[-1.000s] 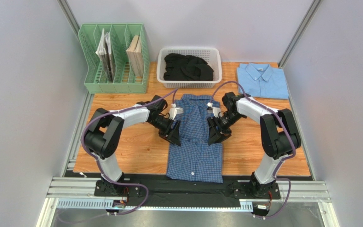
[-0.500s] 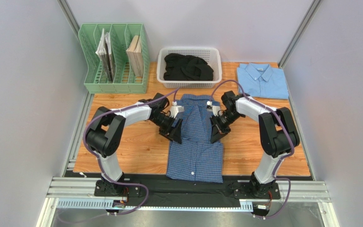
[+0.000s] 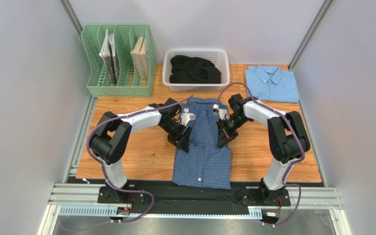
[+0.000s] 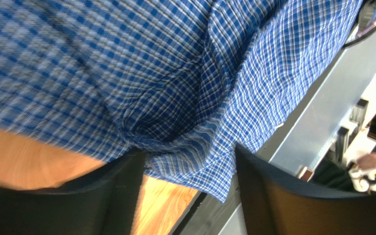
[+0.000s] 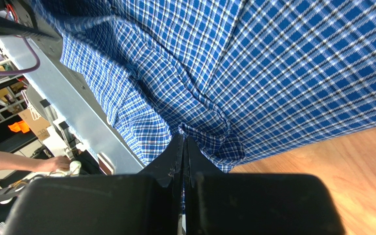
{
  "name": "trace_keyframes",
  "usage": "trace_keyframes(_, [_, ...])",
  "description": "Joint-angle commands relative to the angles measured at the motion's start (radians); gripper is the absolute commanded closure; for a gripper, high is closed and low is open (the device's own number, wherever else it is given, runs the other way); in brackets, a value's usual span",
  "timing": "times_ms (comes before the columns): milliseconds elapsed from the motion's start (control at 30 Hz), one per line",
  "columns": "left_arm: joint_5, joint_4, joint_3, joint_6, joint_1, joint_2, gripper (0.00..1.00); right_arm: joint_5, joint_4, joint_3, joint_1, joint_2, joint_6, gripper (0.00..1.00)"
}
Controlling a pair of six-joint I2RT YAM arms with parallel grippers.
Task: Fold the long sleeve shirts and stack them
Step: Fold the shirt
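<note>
- Blue checked cloth fills the middle of a wooden counter (image 3: 141,156): the checked shirt (image 3: 202,147) lies flat as a long narrow strip, collar at the far end and hem folded up to about the middle.
- Its sides look already turned in, judging by the straight, narrow outline.
- Two black-and-white robot arms reach in from the near edge and meet the shirt on either side, about halfway along its length.
- The left jaws stand spread, one finger on each side of a bunched fold at the shirt's left edge; they have not closed on it.
- The right jaws are pressed together, pinching a small pucker of cloth at the shirt's right edge.
- The light blue shirt (image 3: 271,84) rests in the far right corner of the counter, folded into a neat rectangle with its collar showing. It is well apart from the checked shirt.
- Behind the checked shirt sits a white basket (image 3: 196,51) holding dark clothing (image 3: 195,68), with a green file rack (image 3: 119,61) to its left.
- Progress, as a judgement: one shirt is finished. The checked one needs another crosswise fold, then stacking with the other.
</note>
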Motion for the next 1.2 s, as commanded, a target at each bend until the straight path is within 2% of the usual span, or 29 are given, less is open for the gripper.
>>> trace_keyframes(0, [0.043, -0.030, 0.060, 0.038, -0.007, 0.009, 0.50, -0.053, 0.045, 0.007, 0.014, -0.034, -0.036, 1.00])
trace_keyframes(33, [0.047, -0.044, 0.065, 0.045, -0.006, -0.017, 0.63, -0.068, 0.045, 0.008, 0.017, -0.039, -0.049, 1.00])
trace_keyframes(133, [0.061, -0.099, 0.053, 0.113, 0.013, -0.112, 0.87, -0.122, 0.053, 0.021, 0.023, -0.068, -0.078, 1.00])
trace_keyframes(200, [0.055, -0.125, 0.030, 0.147, 0.034, -0.164, 0.97, -0.151, 0.054, 0.039, 0.026, -0.082, -0.118, 1.00])
trace_keyframes(233, [0.049, -0.126, 0.020, 0.153, 0.042, -0.202, 1.00, -0.160, 0.056, 0.047, 0.029, -0.086, -0.131, 1.00])
trace_keyframes(300, [0.043, -0.126, 0.000, 0.174, 0.047, -0.210, 1.00, -0.162, 0.071, 0.067, 0.034, -0.072, -0.152, 1.00])
trace_keyframes(400, [0.050, -0.126, 0.020, 0.165, 0.047, -0.131, 1.00, -0.136, 0.042, 0.119, 0.057, 0.006, -0.187, 0.99])
trace_keyframes(500, [0.063, -0.109, 0.040, 0.147, 0.048, -0.037, 0.94, -0.102, -0.034, 0.156, 0.055, 0.052, -0.169, 0.66])
trace_keyframes(533, [0.072, -0.106, 0.042, 0.144, 0.050, -0.010, 0.93, -0.098, -0.069, 0.165, 0.037, 0.046, -0.160, 0.44])
trace_keyframes(600, [0.075, -0.087, 0.039, 0.132, 0.050, 0.006, 0.88, -0.087, -0.093, 0.160, 0.006, -0.015, -0.130, 0.17])
trace_keyframes(733, [0.052, -0.064, 0.019, 0.116, 0.054, 0.018, 0.78, 0.011, -0.125, 0.079, -0.054, -0.126, -0.064, 0.15])
trace_keyframes(800, [0.046, -0.064, 0.019, 0.109, 0.057, 0.021, 0.67, 0.059, -0.137, 0.053, -0.052, -0.151, -0.057, 0.19])
trace_keyframes(933, [0.027, -0.061, 0.023, 0.095, 0.066, 0.018, 0.59, 0.094, -0.142, 0.006, -0.054, -0.105, -0.043, 0.27])
trace_keyframes(1067, [0.026, -0.064, 0.025, 0.093, 0.068, 0.015, 0.56, 0.067, -0.128, -0.033, -0.052, -0.039, -0.036, 0.28])
trace_keyframes(1133, [0.029, -0.064, 0.022, 0.093, 0.068, 0.015, 0.56, 0.059, -0.098, -0.030, -0.046, -0.011, -0.028, 0.35])
trace_keyframes(1167, [0.032, -0.063, 0.020, 0.096, 0.071, 0.014, 0.66, 0.047, -0.081, -0.024, -0.043, -0.006, -0.026, 0.40])
